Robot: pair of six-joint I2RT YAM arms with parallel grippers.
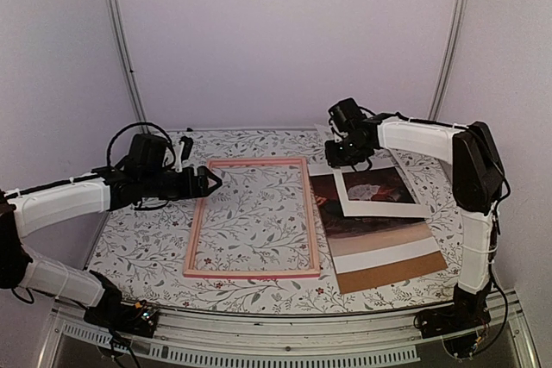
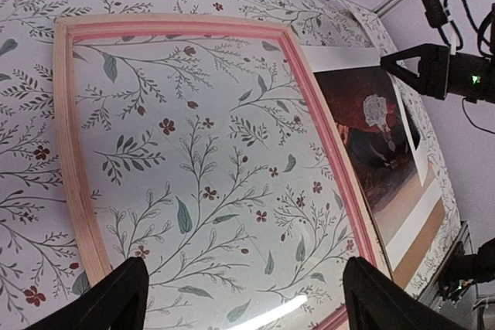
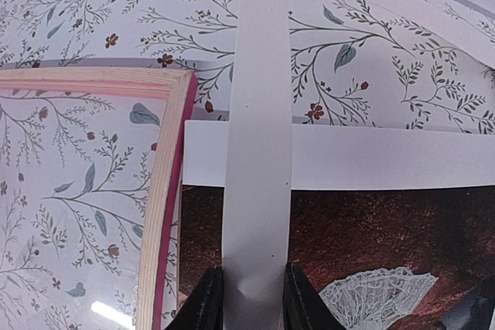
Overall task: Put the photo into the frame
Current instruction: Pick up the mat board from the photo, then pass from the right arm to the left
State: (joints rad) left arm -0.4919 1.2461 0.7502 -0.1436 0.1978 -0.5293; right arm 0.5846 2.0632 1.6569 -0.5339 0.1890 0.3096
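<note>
The frame [image 1: 312, 213], thin and pink, lies flat in the middle of the table with the floral cloth showing through it; it also shows in both wrist views [image 2: 309, 90] [image 3: 166, 175]. The photo [image 1: 362, 232], a dark reddish print, lies just right of the frame [image 2: 363, 137] [image 3: 371, 229]. A white mat [image 1: 379, 208] rests partly over it. My right gripper [image 1: 342, 159] [image 3: 254, 291] is shut on one strip of that mat [image 3: 259, 152], about midway along its left side. My left gripper [image 1: 210, 181] [image 2: 247, 299] hangs open above the frame's left side, holding nothing.
A plain brown backing board [image 1: 397, 271] [image 2: 421, 245] lies under the photo's near end, near the table's front right edge. Metal uprights [image 1: 121, 40] stand at the back corners. The floral cloth [image 1: 138, 247] covers the table.
</note>
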